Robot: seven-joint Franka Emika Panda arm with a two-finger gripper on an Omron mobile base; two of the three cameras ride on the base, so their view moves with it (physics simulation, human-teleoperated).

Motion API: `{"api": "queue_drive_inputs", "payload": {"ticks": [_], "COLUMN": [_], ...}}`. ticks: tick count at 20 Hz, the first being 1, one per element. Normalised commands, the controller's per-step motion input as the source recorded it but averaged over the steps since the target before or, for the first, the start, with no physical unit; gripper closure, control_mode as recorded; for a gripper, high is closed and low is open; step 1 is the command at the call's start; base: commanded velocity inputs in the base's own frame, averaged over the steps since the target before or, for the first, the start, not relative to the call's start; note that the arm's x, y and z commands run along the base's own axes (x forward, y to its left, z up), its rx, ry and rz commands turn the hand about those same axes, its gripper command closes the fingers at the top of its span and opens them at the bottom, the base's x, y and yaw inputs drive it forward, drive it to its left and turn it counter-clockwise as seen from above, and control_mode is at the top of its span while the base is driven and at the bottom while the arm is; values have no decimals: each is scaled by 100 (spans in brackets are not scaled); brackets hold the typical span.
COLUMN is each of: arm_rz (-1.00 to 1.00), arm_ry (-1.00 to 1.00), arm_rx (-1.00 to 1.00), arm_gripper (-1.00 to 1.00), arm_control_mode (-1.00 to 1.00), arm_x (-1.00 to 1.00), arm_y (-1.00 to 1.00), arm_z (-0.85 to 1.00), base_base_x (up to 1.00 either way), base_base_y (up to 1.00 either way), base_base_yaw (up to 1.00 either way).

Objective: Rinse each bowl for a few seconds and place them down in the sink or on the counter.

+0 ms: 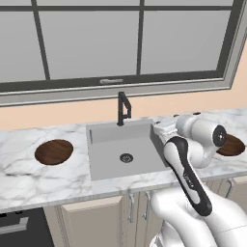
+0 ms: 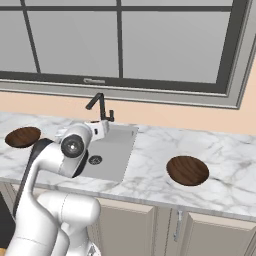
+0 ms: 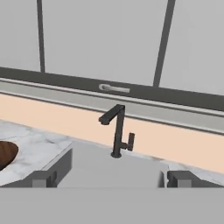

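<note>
A rendered domestic kitchen. A white marble surface with grey veins runs along a peach wall beneath a large window with a dark frame and grey sill — the usual sink-under-window arrangement. A grey rectangular sink with a round drain is recessed in the surface, and a black angular faucet stands at its rear edge. Beige cabinets with metal handles sit below. Two dark-brown wooden bowls rest on the marble — one on each side of the basin.
</note>
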Motion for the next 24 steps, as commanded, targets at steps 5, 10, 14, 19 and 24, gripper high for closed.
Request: {"api": "queue_drive_inputs", "payload": {"ticks": [5,10,14,19,24], "arm_rz": [-1,-6,-12,-3,1], "arm_ry": [-1,-2,-2,-2,-5], "arm_rx": [1,0,0,0,7], "arm_gripper": [-100,-100,-100,-100,-100], "arm_control_mode": [-100,-100,-100,-100,-100], "arm_x": [4,0,6,49,39], "arm_y": [2,2,9,17,-4], "arm_z": [3,6,5,-11,-22], "base_base_x": [0,0,0,0,0], "base_base_y": [0,0,0,0,0], "base_base_yaw": [0,0,0,0,0]}}
